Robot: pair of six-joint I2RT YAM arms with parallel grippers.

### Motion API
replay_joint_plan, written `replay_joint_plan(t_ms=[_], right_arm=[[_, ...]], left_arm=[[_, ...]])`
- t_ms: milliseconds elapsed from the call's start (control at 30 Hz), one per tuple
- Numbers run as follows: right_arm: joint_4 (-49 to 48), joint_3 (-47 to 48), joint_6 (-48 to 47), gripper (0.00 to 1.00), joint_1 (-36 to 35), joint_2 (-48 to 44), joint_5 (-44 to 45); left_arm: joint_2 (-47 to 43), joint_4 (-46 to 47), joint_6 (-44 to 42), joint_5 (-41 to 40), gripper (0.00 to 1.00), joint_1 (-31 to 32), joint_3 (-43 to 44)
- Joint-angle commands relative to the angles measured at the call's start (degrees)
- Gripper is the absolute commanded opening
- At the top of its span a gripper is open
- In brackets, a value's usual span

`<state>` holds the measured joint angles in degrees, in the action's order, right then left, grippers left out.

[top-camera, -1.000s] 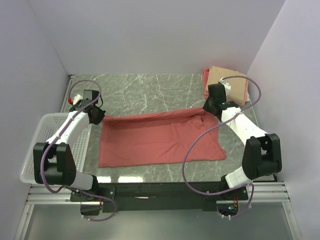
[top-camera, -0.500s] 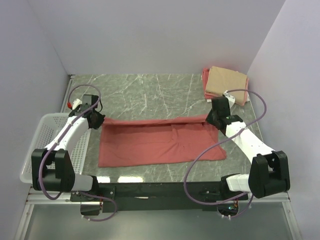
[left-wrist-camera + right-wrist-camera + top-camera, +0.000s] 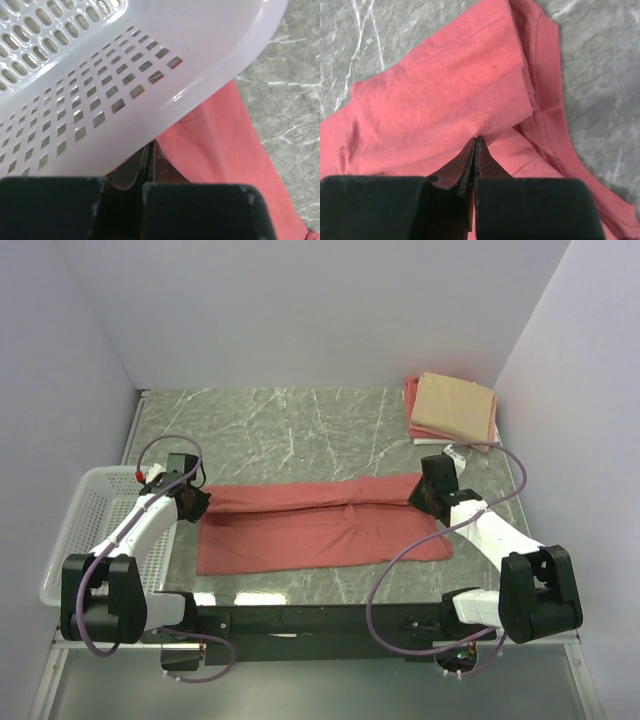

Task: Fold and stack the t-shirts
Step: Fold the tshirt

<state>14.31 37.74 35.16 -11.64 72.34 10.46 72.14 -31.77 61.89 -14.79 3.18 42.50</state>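
A large salmon-red t-shirt (image 3: pixel 320 532) lies across the middle of the table, its far edge doubled over toward the near side. My left gripper (image 3: pixel 190 502) is shut on the shirt's far left corner, beside the basket. My right gripper (image 3: pixel 428 496) is shut on the far right corner. The right wrist view shows the closed tips (image 3: pixel 476 141) pinching a fold of red cloth (image 3: pixel 445 95). In the left wrist view the closed tips (image 3: pixel 151 147) meet the red cloth (image 3: pixel 220 145) just under the basket wall. A folded tan t-shirt (image 3: pixel 455 405) rests on a folded pink one (image 3: pixel 411 398) at the back right.
A white mesh basket (image 3: pixel 80 530) stands at the table's left edge, and its wall (image 3: pixel 100 75) is close over my left gripper. Grey marbled tabletop (image 3: pixel 290 430) shows beyond the shirt. Walls close in the left, the back and the right.
Both grippers have come toward the near edge and lower, drawing the shirt's far edge with them. The red shirt now forms a narrower band.
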Motion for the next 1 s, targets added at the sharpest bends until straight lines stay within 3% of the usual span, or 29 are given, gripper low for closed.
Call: replay_joint_plan(t_ms=[0,67,133,200,267,333,367,433,533,633,767,900,967], right_arm=[[-3.8,-1.0,1.5,0.0,0.1,-1.2,-1.3],[-4.4,-1.4,1.8,0.0,0.1,-1.1,-1.8],[-4.7,-2.1,2.1,0.11,0.1,-1.3,-2.5],[-5.2,-2.8,2.1,0.13,0.3,-2.6,-3.3],[-4.3,-2.8,1.8,0.35,0.2,-3.9,-3.7],[-3.4,-2.1,0.9,0.63,0.3,-6.5,-4.6],[-2.5,-1.9,0.6,0.71,0.3,-7.3,-4.6],[-1.2,-0.2,-0.3,0.94,0.2,-9.0,-4.5],[0.5,2.6,-1.5,0.94,0.2,-8.4,-4.8],[0.6,6.0,-2.2,0.93,-0.1,-4.2,-5.5],[2.8,14.4,-3.3,0.87,-2.7,5.1,-2.0],[5.6,19.9,-2.8,0.8,-2.3,10.5,2.1],[7.6,21.5,-2.6,0.8,-1.8,12.0,4.2]], left_arm=[[-1.5,2.1,0.7,-0.6,0.01,-0.4,-0.6],[-1.7,2.2,0.7,-0.3,0.01,-0.4,-1.1],[-2.4,3.0,0.3,0.5,0.01,-0.4,-1.5],[-4.2,2.7,-0.1,0.5,0.08,-0.4,-1.6],[-6.4,2.2,-0.5,0.4,0.24,-0.4,-1.1],[-7.6,1.4,-1.3,0.4,0.3,-0.4,-0.3],[-8.7,1.2,-1.7,0.6,0.37,-0.4,0.6],[-9.3,0.4,-2.6,0.8,0.4,-0.4,1.5],[-9.4,1.3,-4.9,2.3,0.42,-0.3,3.6],[-6.7,3.2,-6.3,5.2,0.23,0.8,5.5],[0.3,6.1,-7.8,6.7,0.15,7.0,9.5],[8.7,10.0,-11.9,11.7,0.15,15.0,15.2],[14.1,10.9,-13.4,13.1,0.19,20.4,20.2]])
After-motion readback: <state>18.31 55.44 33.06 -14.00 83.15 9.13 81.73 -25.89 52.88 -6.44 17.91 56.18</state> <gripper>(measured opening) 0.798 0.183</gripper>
